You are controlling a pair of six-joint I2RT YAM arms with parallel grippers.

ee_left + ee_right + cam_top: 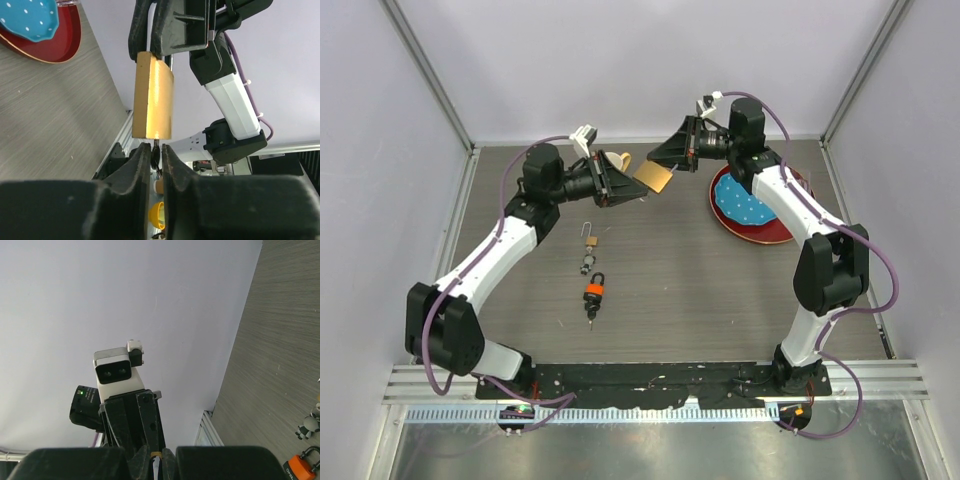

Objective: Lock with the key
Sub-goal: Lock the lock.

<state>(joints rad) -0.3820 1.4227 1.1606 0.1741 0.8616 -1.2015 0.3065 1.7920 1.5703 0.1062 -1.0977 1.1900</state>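
Note:
A brass padlock [653, 178] hangs in the air between my two grippers, above the back of the table. My right gripper [667, 168] is shut on its top end. In the left wrist view the padlock [152, 97] stands upright with the right gripper [167, 47] clamping its shackle end from above. My left gripper [155, 155] is shut on a dark key [156, 150], and the key's tip touches the padlock's underside. In the right wrist view only a thin brass sliver of the padlock [156, 456] shows between the shut right gripper's fingers, with the left gripper [131, 415] right behind it.
An orange padlock [594, 292], a small dark lock [586, 265] and a small brass padlock [589, 240] lie on the table's middle left. A red plate [775, 232] holding a blue dish [740, 203] sits at the back right. A beige object [618, 160] lies behind the left gripper.

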